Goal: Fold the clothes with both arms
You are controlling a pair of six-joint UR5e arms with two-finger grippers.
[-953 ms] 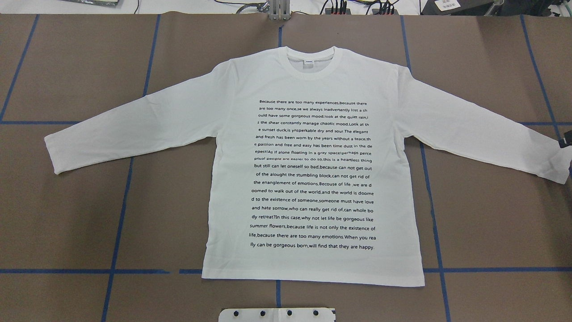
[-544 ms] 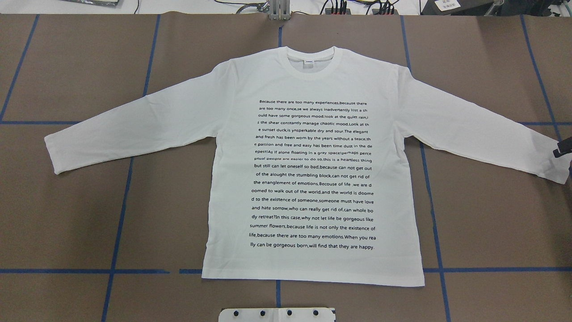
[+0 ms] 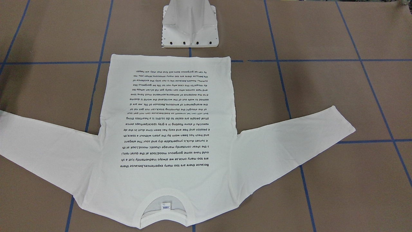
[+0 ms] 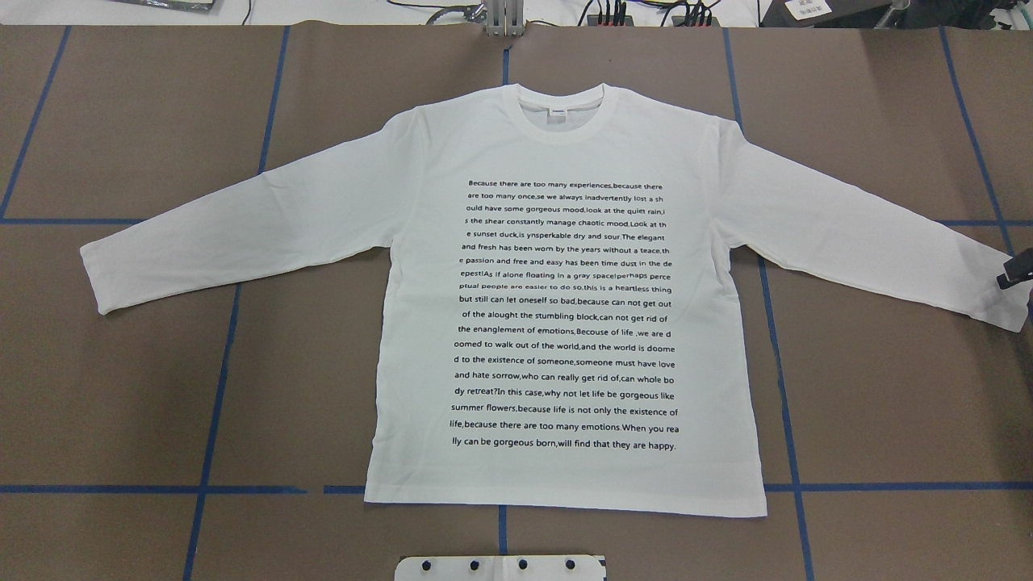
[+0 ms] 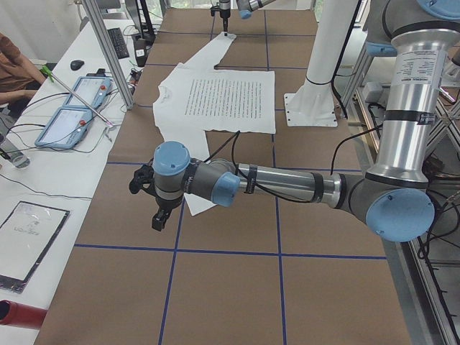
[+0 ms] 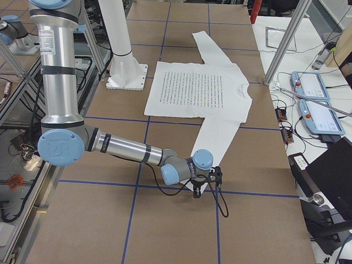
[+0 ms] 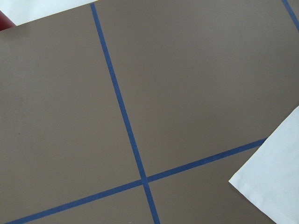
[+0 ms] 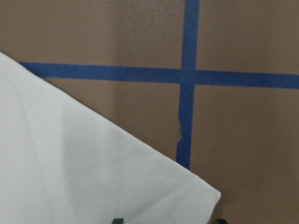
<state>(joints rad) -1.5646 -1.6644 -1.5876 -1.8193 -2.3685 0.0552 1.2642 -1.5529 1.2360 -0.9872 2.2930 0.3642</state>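
White T-shirt (image 4: 565, 323) lies flat on surface (image 4: 121, 387), frame centre. Right gripper (image 4: 1014, 276), fingers spread, hovers over cuff (image 4: 1005, 305) at right edge; left gripper (image 5: 157, 215) state: open, held high. Centre left gripper on its cuff before closing it.

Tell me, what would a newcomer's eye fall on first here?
First, the white shirt spread flat across the middle of the brown table, sleeves out, its block of black text facing up. Next, the right tool low over one sleeve's end and the left tool near the other.
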